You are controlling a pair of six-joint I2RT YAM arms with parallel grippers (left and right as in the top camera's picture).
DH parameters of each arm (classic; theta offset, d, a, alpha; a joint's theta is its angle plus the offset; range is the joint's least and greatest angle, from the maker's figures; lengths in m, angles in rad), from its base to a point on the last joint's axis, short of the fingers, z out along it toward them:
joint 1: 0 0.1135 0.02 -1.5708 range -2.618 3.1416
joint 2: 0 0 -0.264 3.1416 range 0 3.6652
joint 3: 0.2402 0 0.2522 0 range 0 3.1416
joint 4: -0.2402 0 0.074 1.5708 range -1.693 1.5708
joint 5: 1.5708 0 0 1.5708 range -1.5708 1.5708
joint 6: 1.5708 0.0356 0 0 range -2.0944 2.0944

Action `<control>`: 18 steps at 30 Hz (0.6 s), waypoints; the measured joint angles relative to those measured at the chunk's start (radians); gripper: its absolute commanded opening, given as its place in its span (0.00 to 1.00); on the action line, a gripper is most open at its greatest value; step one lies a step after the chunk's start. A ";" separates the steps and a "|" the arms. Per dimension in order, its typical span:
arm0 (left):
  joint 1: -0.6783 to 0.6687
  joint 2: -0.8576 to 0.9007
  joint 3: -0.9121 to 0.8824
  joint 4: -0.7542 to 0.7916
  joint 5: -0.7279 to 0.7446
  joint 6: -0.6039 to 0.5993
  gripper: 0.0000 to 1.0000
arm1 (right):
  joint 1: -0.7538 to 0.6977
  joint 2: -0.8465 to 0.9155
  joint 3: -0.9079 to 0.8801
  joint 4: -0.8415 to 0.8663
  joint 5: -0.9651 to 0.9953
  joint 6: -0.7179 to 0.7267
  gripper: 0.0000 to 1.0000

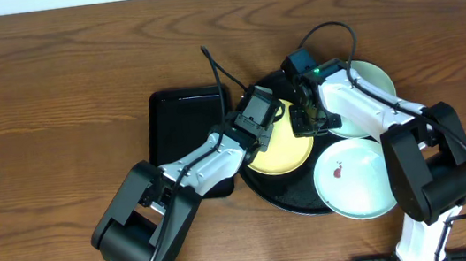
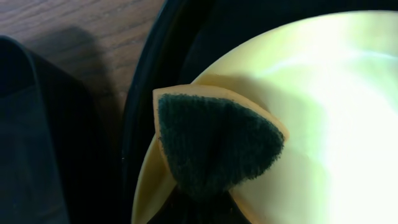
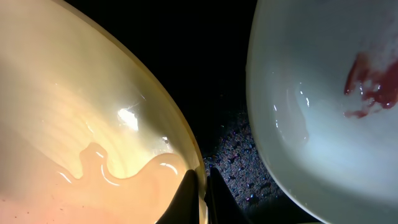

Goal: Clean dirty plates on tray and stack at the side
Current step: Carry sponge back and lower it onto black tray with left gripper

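Closest to your left wrist camera is a sponge, yellow with a dark green scouring face. It is bent into a curve and pressed against the left rim of the yellow plate. Your left gripper is clamped on that sponge, though its fingers barely show in the wrist view.

Your right gripper is pinched closed on the yellow plate's opposite rim, one finger on either side of the edge. A thin pool of liquid glistens on the plate there.

From overhead, the yellow plate sits on the left part of the round black tray. The smeared white plate lies on the tray's near right part, with a reddish mark on it. The other white plate lies at the far right, partly under your right arm. Both reach over the tray's rim.

You have a rectangular tray just left of the round one, on the wooden tabletop.
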 measured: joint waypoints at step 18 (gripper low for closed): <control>0.001 -0.252 -0.006 -0.186 -0.053 -0.008 0.09 | 0.000 0.000 -0.001 0.002 0.000 0.000 0.05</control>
